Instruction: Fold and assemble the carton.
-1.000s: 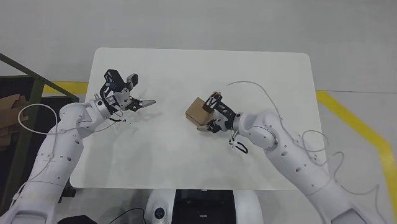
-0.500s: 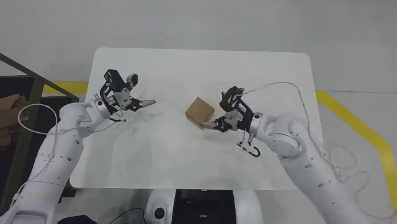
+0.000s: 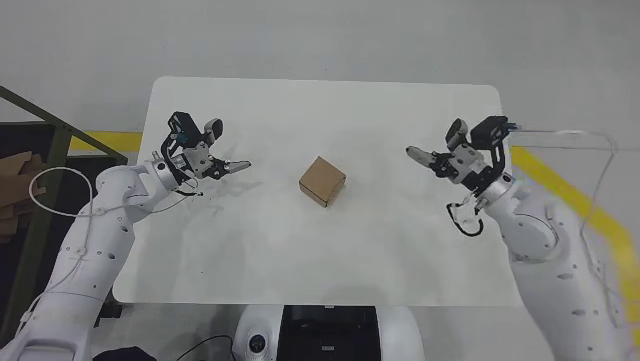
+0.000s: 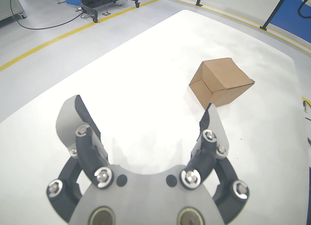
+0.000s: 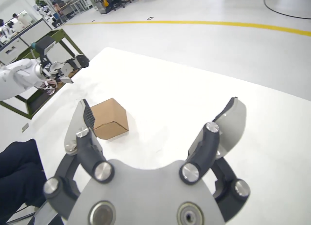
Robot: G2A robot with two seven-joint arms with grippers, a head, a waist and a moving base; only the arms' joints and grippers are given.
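My right claw (image 3: 412,152) has come away from the carton (image 3: 322,181), which now sits by itself in the middle of the top view.

A second ago my right claw was pressed up against the carton's right side. Half a second ago it was already pulling off, and now it hangs at the right of the frame, well apart from the box, with its fingers spread wide and nothing between them. The carton is an open brown box resting on the white table (image 3: 300,111), and it has kept roughly the same spot throughout. My left claw (image 3: 240,167) has not shifted: it hovers at the left of the frame, pointing toward the carton but well clear of it, and its fingers are also spread and hold nothing.
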